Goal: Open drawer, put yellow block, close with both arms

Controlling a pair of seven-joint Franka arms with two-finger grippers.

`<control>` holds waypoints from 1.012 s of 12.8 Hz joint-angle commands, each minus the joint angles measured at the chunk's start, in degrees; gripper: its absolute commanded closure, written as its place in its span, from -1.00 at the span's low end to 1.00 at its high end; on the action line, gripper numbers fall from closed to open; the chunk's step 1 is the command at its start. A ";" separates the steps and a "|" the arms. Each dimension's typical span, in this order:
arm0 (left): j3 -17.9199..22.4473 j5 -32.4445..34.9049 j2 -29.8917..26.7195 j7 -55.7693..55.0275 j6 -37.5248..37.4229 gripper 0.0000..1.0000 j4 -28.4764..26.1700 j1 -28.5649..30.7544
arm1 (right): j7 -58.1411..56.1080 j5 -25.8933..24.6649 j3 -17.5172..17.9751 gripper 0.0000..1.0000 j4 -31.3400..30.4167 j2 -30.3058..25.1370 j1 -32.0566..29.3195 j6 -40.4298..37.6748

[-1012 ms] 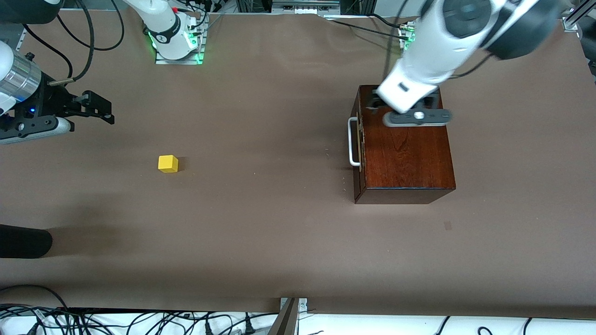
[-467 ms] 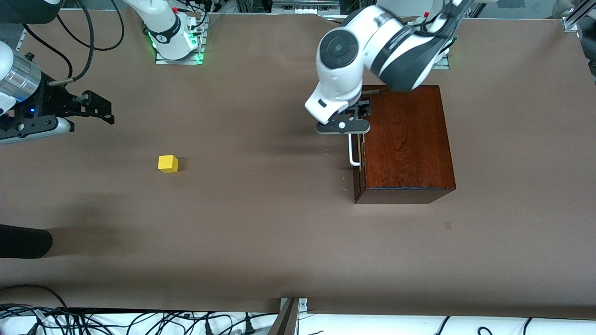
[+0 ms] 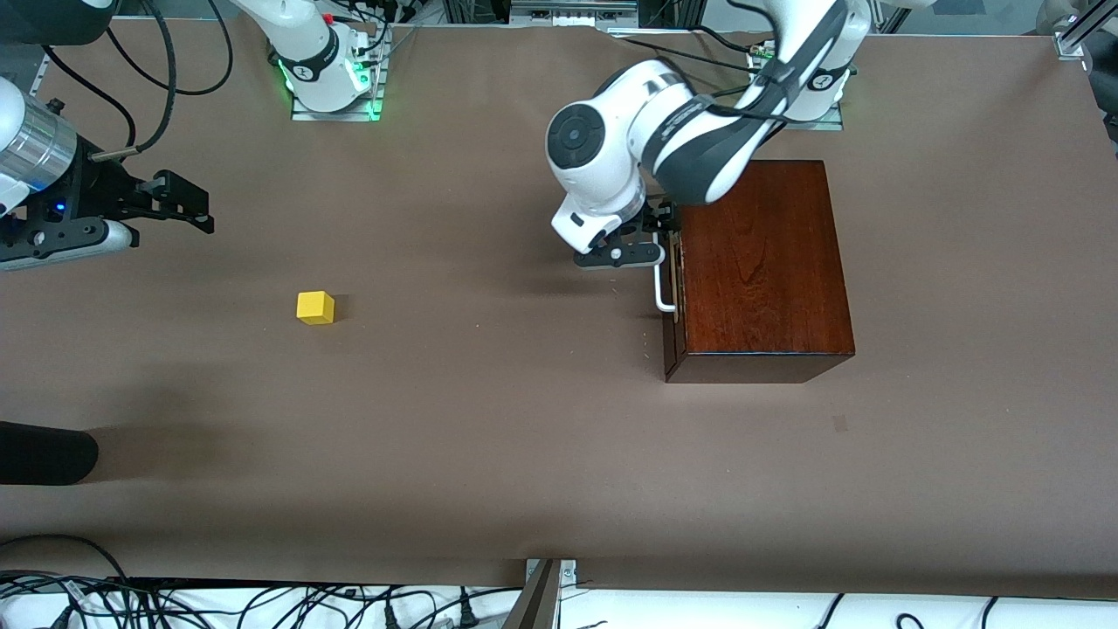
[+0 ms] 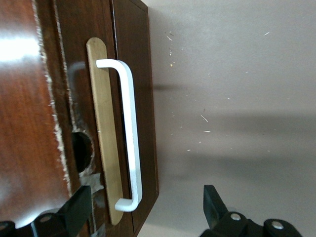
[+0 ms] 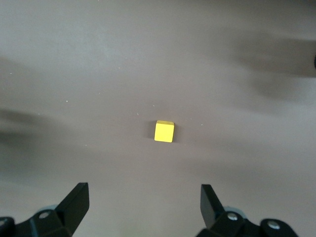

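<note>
The dark mahogany box (image 3: 760,262) stands toward the left arm's end of the table, with its drawer (image 4: 136,59) shut. The white bar handle (image 3: 664,293) faces the right arm's end. My left gripper (image 3: 655,249) is open at the handle's end farther from the front camera. In the left wrist view its fingers (image 4: 213,200) straddle the handle (image 4: 129,128) without touching it. The yellow block (image 3: 315,307) lies on the table toward the right arm's end and shows in the right wrist view (image 5: 164,131). My right gripper (image 3: 188,208) is open, waiting in the air above the table, off to one side of the block.
A brown mat (image 3: 489,419) covers the table. A dark rounded object (image 3: 44,454) pokes in at the right arm's end, nearer the front camera than the block. Cables (image 3: 262,603) and a metal bracket (image 3: 541,594) lie along the near edge.
My left arm has swung from over the box top down to in front of the drawer, bringing its gripper to the handle. The right arm and the block have not moved.
</note>
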 commanded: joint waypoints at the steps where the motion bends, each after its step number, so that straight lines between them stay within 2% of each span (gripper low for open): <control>1: 0.31 3.71 2.30 -2.00 -0.04 -1.00 1.07 -1.48 | -0.65 -0.37 0.15 -1.00 1.73 0.74 -0.59 -0.76; 5: 0.49 7.41 4.58 -2.88 1.71 -1.00 0.90 -1.58 | -0.74 -0.29 0.06 -1.00 1.73 0.83 -0.59 -0.76; 13: 1.63 7.68 7.13 -4.37 4.97 -1.00 0.81 -1.40 | -0.74 -0.37 0.24 -1.00 1.73 0.74 -0.59 -0.76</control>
